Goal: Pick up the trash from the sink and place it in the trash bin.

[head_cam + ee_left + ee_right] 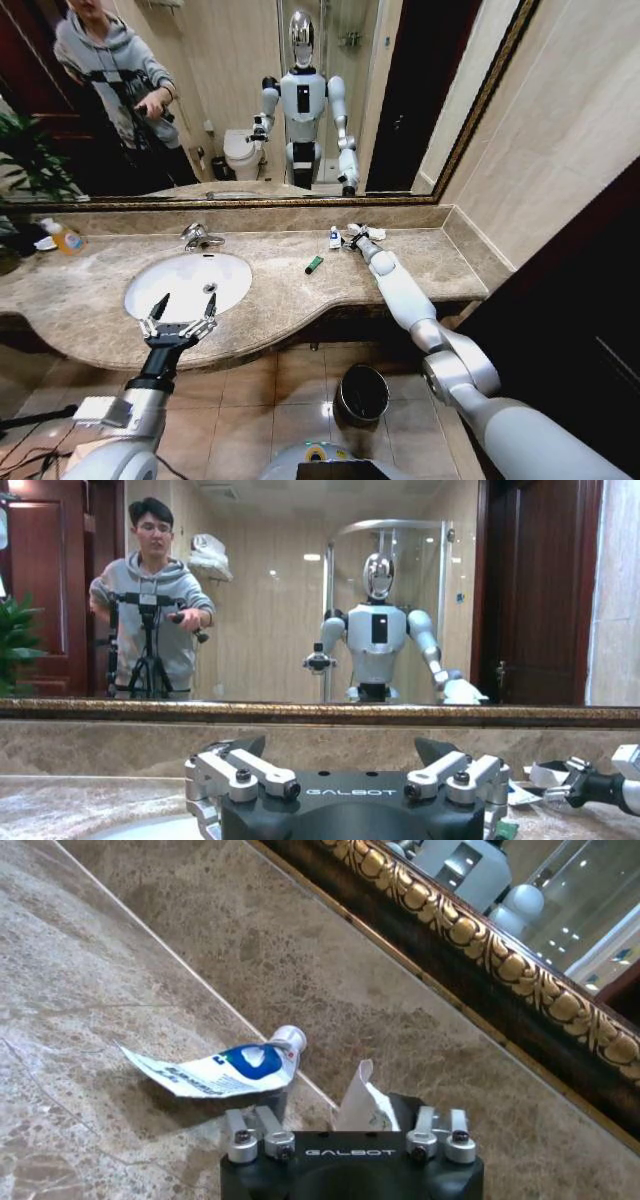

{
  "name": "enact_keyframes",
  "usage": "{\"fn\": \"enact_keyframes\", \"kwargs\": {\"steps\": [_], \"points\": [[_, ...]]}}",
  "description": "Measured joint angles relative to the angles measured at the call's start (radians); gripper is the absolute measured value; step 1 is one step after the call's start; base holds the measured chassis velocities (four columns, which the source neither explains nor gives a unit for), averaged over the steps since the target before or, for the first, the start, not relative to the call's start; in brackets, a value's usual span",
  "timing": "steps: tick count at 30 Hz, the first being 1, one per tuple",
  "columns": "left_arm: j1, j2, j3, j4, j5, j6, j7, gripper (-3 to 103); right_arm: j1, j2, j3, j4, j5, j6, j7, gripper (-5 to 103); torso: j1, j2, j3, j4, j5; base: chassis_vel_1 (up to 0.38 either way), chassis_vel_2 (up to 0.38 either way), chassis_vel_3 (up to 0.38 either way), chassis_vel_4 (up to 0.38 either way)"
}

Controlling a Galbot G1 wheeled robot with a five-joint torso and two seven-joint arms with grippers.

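Right gripper (352, 1119) at frame bottom, closing on flimsy white packet (357, 1102); crumpled blue-white tube (225, 1071) light, soft, best pinched mid-body. Left gripper (180, 318) spread.

Right gripper (352, 1129) not yet gripping white packet (356, 1102). Print on squeezed tube (222, 1071) unreadable. Left gripper (350, 769) body cut off by frame edge. Trash bin (361, 394) interior too dark to judge.

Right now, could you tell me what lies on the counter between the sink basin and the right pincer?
In the head view, a short dark green stick lies on the bare marble between the sink and the right pincer, touching neither.
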Motion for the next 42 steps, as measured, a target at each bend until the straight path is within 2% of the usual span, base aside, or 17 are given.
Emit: {"fn": "enact_keyframes", "kwargs": {"steps": [2, 3, 5, 8, 11, 12, 14, 17, 19, 27, 31, 33, 35, 38, 39, 41, 42], "points": [[0.000, 0.000, 0.000, 0.000, 0.000, 0.000, 0.000, 100, 0.000, -0.004, 0.001, -0.005, 0.008, 0.004, 0.000, 61, 0.000, 0.000, 0.000, 0.0000, 0.0000, 0.000, 0.000, 0.000, 0.000], [0.000, 0.000, 0.000, 0.000, 0.000, 0.000, 0.000, 100, 0.000, -0.004, 0.001, -0.005, 0.008, 0.004, 0.000, 61, 0.000, 0.000, 0.000, 0.0000, 0.0000, 0.000, 0.000, 0.000, 0.000], [0.000, 0.000, 0.000, 0.000, 0.000, 0.000, 0.000, 100, -0.002, -0.008, 0.002, -0.004, 0.012, 0.005, 0.000, 50, 0.000, 0.000, 0.000, 0.0000, 0.0000, 0.000, 0.000, 0.000, 0.000], [0.000, 0.000, 0.000, 0.000, 0.000, 0.000, 0.000, 100, -0.009, -0.013, 0.002, 0.003, 0.017, 0.006, 0.000, 44, 0.000, 0.000, 0.000, -0.0001, 0.0001, 0.000, 0.000, 0.000, 0.000], [0.000, 0.000, 0.000, 0.000, 0.000, 0.000, 0.000, 100, -0.018, -0.020, 0.002, 0.015, 0.028, 0.006, 0.001, 28, 0.000, 0.000, 0.000, 0.0000, 0.0001, 0.000, 0.000, 0.000, 0.000], [0.000, 0.000, 0.000, 0.000, 0.000, 0.000, 0.000, 100, -0.018, -0.020, 0.002, 0.015, 0.028, 0.006, 0.001, 28, 0.000, 0.000, 0.000, 0.0000, 0.0001, 0.000, 0.000, 0.000, 0.000], [0.000, 0.000, 0.000, 0.000, 0.000, 0.000, 0.000, 100, -0.022, -0.026, 0.001, 0.026, 0.036, 0.006, 0.001, 18, 0.000, 0.000, 0.000, -0.0001, 0.0000, 0.000, 0.000, 0.000, 0.000], [0.000, 0.000, 0.000, 0.000, 0.000, 0.000, 0.000, 100, -0.028, -0.032, -0.001, 0.037, 0.044, 0.004, 0.001, 12, 0.000, 0.000, 0.000, 0.0000, 0.0001, 0.000, 0.000, 0.000, 0.000], [0.000, 0.000, 0.000, 0.000, 0.000, 0.000, 0.000, 100, -0.036, -0.038, -0.002, 0.049, 0.052, 0.002, 0.002, 3, 0.000, 0.000, 0.000, -0.0001, 0.0001, 0.000, 0.000, 0.000, 0.000], [0.000, 0.000, 0.000, 0.000, 0.000, 0.000, 0.000, 100, -0.068, -0.071, -0.005, 0.092, 0.089, -0.006, 0.004, 0, 0.000, 0.000, 0.000, 0.0000, 0.0001, 0.000, 0.000, 0.000, 0.000], [0.000, 0.000, 0.000, 0.000, 0.000, 0.000, 0.000, 100, -0.113, -0.114, -0.007, 0.180, 0.131, -0.027, 0.003, 0, 0.000, 0.000, 0.000, 0.0001, 0.0002, 0.000, 0.000, 0.000, 0.000], [0.000, 0.000, 0.000, 0.000, 0.000, 0.000, 0.001, 100, -0.174, -0.162, -0.006, 0.286, 0.200, -0.033, 0.002, 0, 0.000, 0.000, 0.000, 0.0000, 0.0004, 0.000, 0.000, 0.000, 0.000], [0.000, 0.000, 0.000, 0.000, 0.000, 0.000, 0.000, 100, -0.192, -0.176, -0.004, 0.317, 0.213, -0.032, 0.004, 0, 0.000, 0.000, 0.000, 0.0001, 0.0003, 0.000, 0.000, 0.000, 0.000], [0.000, 0.000, 0.000, 0.000, 0.000, 0.000, 0.000, 100, -0.310, -0.275, 0.021, 0.532, 0.318, -0.037, 0.014, 0, 0.000, 0.000, 0.000, -0.0003, 0.0004, 0.000, 0.000, 0.000, 0.000], [0.000, 0.000, 0.000, 0.000, 0.000, 0.000, 0.000, 100, -0.310, -0.275, 0.021, 0.532, 0.318, -0.037, 0.014, 0, 0.000, 0.000, 0.000, -0.0003, 0.0004, 0.000, 0.000, 0.000, 0.000], [0.000, 0.000, 0.000, 0.000, 0.000, 0.000, 0.001, 100, -0.372, -0.325, 0.047, 0.656, 0.396, -0.057, 0.034, 0, 0.000, 0.000, 0.000, -0.0001, 0.0005, 0.000, 0.000, 0.000, 0.000], [0.000, 0.000, 0.000, 0.000, 0.000, 0.000, 0.001, 100, -0.372, -0.325, 0.047, 0.656, 0.396, -0.057, 0.034, 0, 0.000, 0.000, 0.000, -0.0001, 0.0005, 0.000, 0.000, 0.000, 0.000]]}}
